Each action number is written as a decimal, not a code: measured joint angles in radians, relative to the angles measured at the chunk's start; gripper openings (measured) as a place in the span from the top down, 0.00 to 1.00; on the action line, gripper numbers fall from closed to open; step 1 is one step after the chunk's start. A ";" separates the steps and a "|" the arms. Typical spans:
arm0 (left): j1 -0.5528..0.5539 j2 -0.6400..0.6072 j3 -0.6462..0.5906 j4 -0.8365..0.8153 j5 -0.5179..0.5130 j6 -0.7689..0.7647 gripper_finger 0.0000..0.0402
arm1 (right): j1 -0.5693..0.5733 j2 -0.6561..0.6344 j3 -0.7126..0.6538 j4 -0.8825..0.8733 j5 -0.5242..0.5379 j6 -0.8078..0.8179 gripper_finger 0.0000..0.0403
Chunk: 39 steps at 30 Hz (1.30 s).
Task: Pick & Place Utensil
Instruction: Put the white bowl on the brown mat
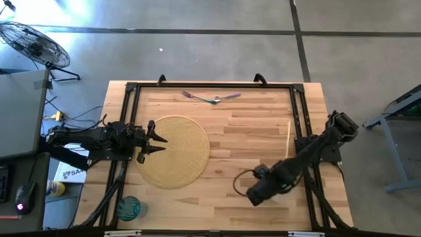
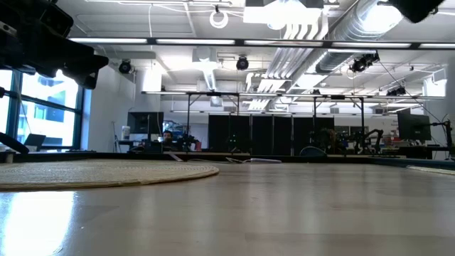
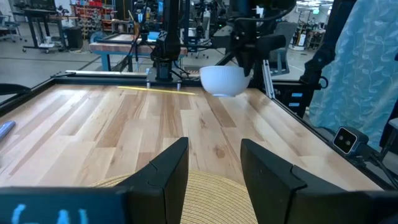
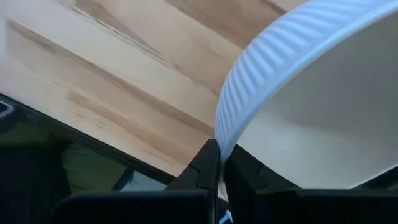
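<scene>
Two utensils, one purple and one teal (image 1: pixel 210 98), lie crossed on the wooden table near its far edge. A round woven placemat (image 1: pixel 172 151) lies left of centre. My left gripper (image 1: pixel 154 139) is open and hovers over the mat's left edge; the mat (image 3: pixel 211 196) shows below its fingers. My right gripper (image 1: pixel 258 192), near the table's near edge and right of centre, is shut on a white ribbed bowl (image 3: pixel 224 81). In the high view the arm hides the bowl. My right gripper holds the white bowl by its rim (image 4: pixel 225 127), with one finger inside the bowl and one outside. The fingers (image 3: pixel 247 46) come at it from above. The bowl hangs below them, tilted, and looks lifted off the table.
A thin yellow stick (image 1: pixel 288 138) lies along the table's right side. A teal cup (image 1: pixel 129 208) stands at the near left corner. A black frame rail (image 1: pixel 210 85) runs round the table. Bare wood lies between the mat and the right arm.
</scene>
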 joint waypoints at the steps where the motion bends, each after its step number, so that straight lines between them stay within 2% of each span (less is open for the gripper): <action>1: 0.000 0.000 0.000 0.000 0.000 0.000 0.64 | -0.017 0.000 0.000 0.000 0.000 -0.031 0.99; 9: 0.000 0.000 0.000 0.000 0.000 0.000 0.64 | -0.138 0.000 0.000 0.006 0.017 -0.254 0.99; 22: 0.000 0.000 0.000 0.000 0.000 0.000 0.64 | -0.291 0.000 0.000 0.150 0.104 -0.605 1.00; 29: 0.000 0.000 0.000 0.000 0.000 0.000 0.64 | -0.361 0.000 0.000 0.158 0.162 -0.913 1.00; 34: 0.000 0.000 0.000 0.000 0.000 0.000 0.64 | -0.400 0.000 0.000 0.160 0.164 -1.123 1.00; 39: 0.000 0.000 0.000 0.000 0.000 0.000 0.64 | -0.408 0.000 0.000 0.140 0.179 -1.270 0.99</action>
